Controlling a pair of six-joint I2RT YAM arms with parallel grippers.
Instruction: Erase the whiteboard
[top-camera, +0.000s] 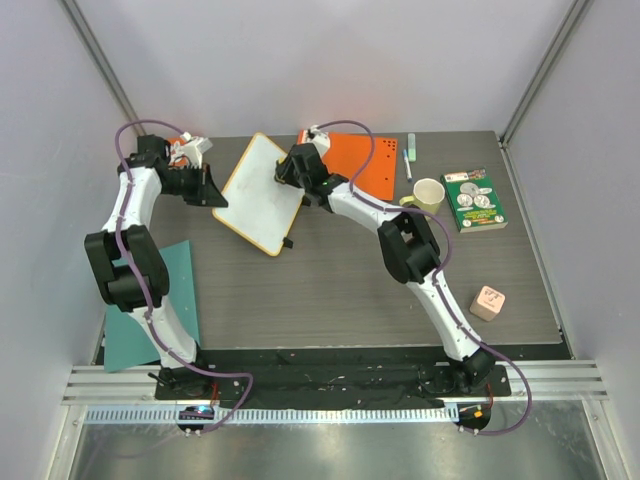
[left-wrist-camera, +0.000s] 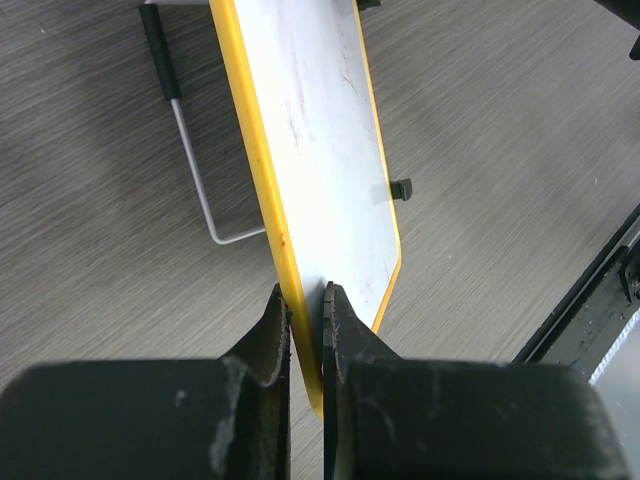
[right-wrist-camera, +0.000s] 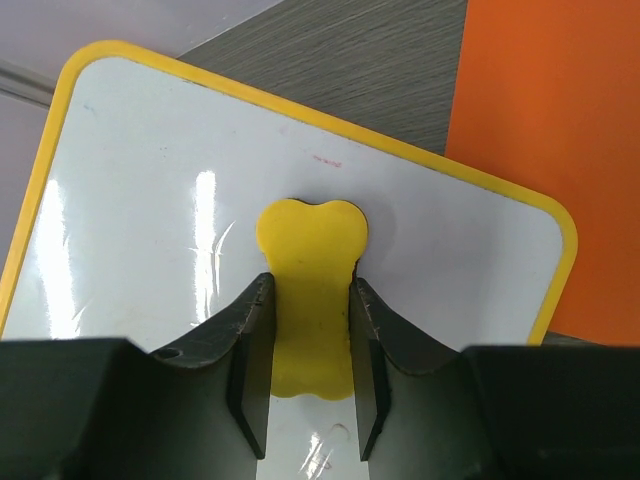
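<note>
Both arms are working on the whiteboard (top-camera: 262, 193), which is sitting at the back left of the worktop (top-camera: 330, 290), turned at an angle. It's looking like a thin, stiff, light panel with a glossy, slick face, so it's probably going to skate around under any rubbing. The left gripper (left-wrist-camera: 305, 325) is pinning it by the yellow rim, fingers clamped on the edge, which seems like the sensible spot to be holding. The right gripper (right-wrist-camera: 310, 290) is squeezing a yellow bone-shaped eraser (right-wrist-camera: 310, 240) between its fingers, flat against the white face. Only a faint reddish smudge (right-wrist-camera: 326, 160) is showing near it. A bent wire stand (left-wrist-camera: 157, 55) is poking out beside the board. An orange sheet (top-camera: 370, 160) is lying just past the board's right corner, with a mug (top-camera: 429, 194), green book (top-camera: 475, 200) and pen (top-camera: 409, 157) sitting further right, none really getting in the way.
</note>
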